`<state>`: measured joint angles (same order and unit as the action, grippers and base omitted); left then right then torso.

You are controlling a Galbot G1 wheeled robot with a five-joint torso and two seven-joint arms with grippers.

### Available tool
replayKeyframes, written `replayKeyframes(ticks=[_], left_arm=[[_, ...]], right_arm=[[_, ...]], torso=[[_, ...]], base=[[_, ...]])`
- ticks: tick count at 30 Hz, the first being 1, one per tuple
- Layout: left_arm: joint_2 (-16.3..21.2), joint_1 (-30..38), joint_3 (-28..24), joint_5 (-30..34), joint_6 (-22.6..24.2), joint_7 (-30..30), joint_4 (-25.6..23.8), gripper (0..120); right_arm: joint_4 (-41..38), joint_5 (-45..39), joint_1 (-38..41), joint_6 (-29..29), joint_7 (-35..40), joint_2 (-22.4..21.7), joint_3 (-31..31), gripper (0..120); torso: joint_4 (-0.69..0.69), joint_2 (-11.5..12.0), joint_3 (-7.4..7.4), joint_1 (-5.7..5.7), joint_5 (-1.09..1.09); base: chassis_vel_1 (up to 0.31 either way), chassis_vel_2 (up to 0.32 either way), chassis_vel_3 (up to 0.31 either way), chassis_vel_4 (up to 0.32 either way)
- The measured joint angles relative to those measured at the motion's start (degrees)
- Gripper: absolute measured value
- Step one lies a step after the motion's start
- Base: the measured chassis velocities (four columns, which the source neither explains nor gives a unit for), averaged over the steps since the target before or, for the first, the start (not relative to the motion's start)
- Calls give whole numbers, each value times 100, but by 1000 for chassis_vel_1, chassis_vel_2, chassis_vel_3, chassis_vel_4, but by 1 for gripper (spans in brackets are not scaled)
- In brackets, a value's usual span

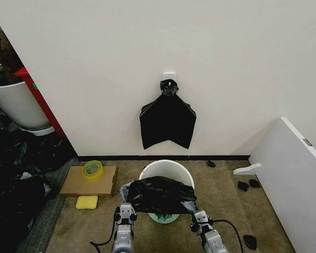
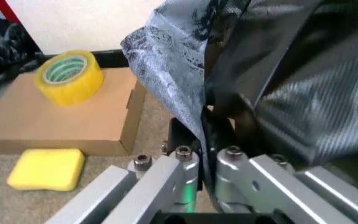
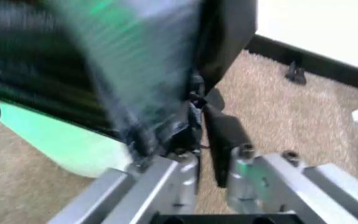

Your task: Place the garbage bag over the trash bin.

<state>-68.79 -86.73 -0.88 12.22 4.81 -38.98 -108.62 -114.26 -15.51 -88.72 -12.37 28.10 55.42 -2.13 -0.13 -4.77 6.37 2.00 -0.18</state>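
My left claw point(image 1: 125, 210) and right claw point(image 1: 199, 215) each pinch the garbage bag point(image 1: 160, 194), draped across the trash bin point(image 1: 166, 167) mouth's near side. Judged next: stretch its opening over the rim.

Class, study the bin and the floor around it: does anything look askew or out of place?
Yes. The garbage bag lies bunched across the front of the trash bin, whose back rim stays bare. The left end effector and right end effector each pinch an edge. Small dark scraps litter the carpet.
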Motion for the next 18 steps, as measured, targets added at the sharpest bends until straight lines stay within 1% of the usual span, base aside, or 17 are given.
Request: replayKeyframes(ticks=[1, 2, 3, 4, 5, 6, 7, 8, 9, 10, 11, 12, 14, 15, 18], left_arm=[[0, 0, 0, 0, 0, 0, 0, 3], [37, -41, -2, 63, 49, 2, -97, 10], [78, -85, -6, 118, 136, -6, -201, 13], [136, -133, -7, 177, 272, -50, -319, 16], [136, -133, -7, 177, 272, -50, -319, 16], [217, -203, -4, 248, 470, -153, -486, 22], [283, -252, -1, 297, 584, -219, -592, 26], [401, -344, 13, 361, 712, -313, -763, 31], [491, -408, 32, 374, 775, -369, -876, 34], [491, -408, 32, 374, 775, -369, -876, 34], [603, -483, 62, 381, 853, -439, -1002, 41], [750, -584, 122, 387, 990, -553, -1186, 46], [791, -613, 142, 388, 1034, -583, -1240, 48], [932, -731, 222, 396, 1188, -679, -1442, 54], [1128, -914, 362, 396, 1288, -762, -1731, 66]], right_arm=[[0, 0, 0, 0, 0, 0, 0, 10], [-180, -146, -71, -139, 74, -50, 1, 15], [-332, -262, -140, -279, 161, -96, -10, 20], [-489, -384, -210, -470, 273, -156, -23, 23], [-489, -384, -210, -470, 273, -156, -23, 23], [-727, -573, -309, -750, 452, -249, -39, 28], [-914, -716, -380, -954, 591, -321, -49, 33], [-1253, -938, -519, -1280, 811, -463, -55, 38], [-1453, -1031, -616, -1420, 920, -553, -53, 41], [-1453, -1031, -616, -1420, 920, -553, -53, 41], [-1732, -1116, -760, -1562, 1053, -683, -43, 46], [-2035, -1148, -919, -1666, 1177, -819, -18, 53], [-2110, -1152, -959, -1690, 1206, -853, -12, 55], [-2352, -1161, -1083, -1782, 1311, -959, 6, 61], [-2725, -1162, -1272, -1936, 1490, -1096, 25, 73]], torso=[[0, 0, 0, 0, 0], [1, 0, 0, 0, -1], [1, 0, 0, 0, -2], [0, 0, 0, 0, 0], [0, 0, 0, 0, 0], [1, 0, 0, 0, 3], [0, 0, 0, 0, 3], [0, 0, 0, 0, 2], [0, 0, 0, 0, 2], [0, 0, 0, 0, 2], [1, 0, 0, 0, 2], [-1, -1, 0, 0, 1], [0, 0, -1, 0, 2], [0, 0, 0, 0, 3], [0, 0, 0, 0, 3]], base=[[0, 0, 0, 0], [0, 0, 0, 0], [0, 0, 0, 0], [0, 0, 0, 0], [0, 0, 0, 0], [0, 0, 0, 0], [0, 0, 0, 0], [0, 0, 0, 0], [0, 0, 0, 0], [0, 0, 0, 0], [0, 0, 0, 0], [0, 0, 0, 0], [0, 0, 0, 0], [0, 0, 0, 0], [0, 0, 0, 0]])
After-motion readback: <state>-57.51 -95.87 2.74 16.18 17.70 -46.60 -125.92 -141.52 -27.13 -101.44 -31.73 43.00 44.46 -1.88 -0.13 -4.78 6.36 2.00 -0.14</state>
